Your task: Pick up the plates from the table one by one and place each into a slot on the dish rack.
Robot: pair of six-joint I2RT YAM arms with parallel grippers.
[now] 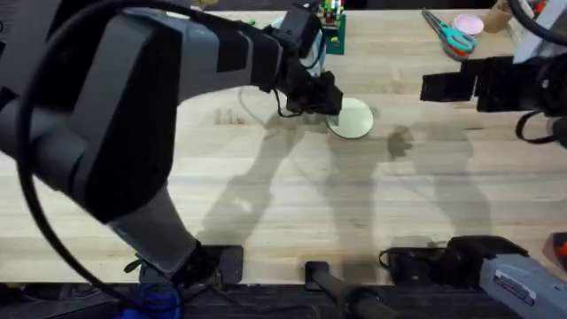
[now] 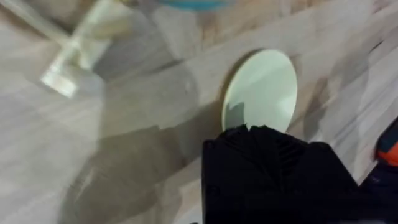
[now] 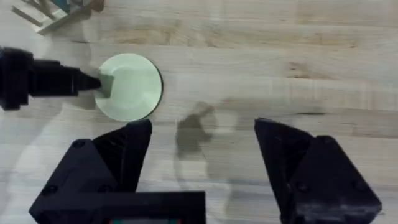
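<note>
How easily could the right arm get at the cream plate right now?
Probably not easily: the left end effector is already at the cream plate's edge, crowding it, while the open right end effector hangs off to the side over bare table.

Far edge of your workspace, overhead: green block stand [image 1: 333, 28] with coloured bits on top, standing upright. To its right, teal-handled scissors [image 1: 449, 34] lie flat, blades pointing away from a pink round disc [image 1: 469, 23] just beside the handles. You'll see an orange-red object [image 1: 560, 250] at the right edge, identity unclear.
</note>
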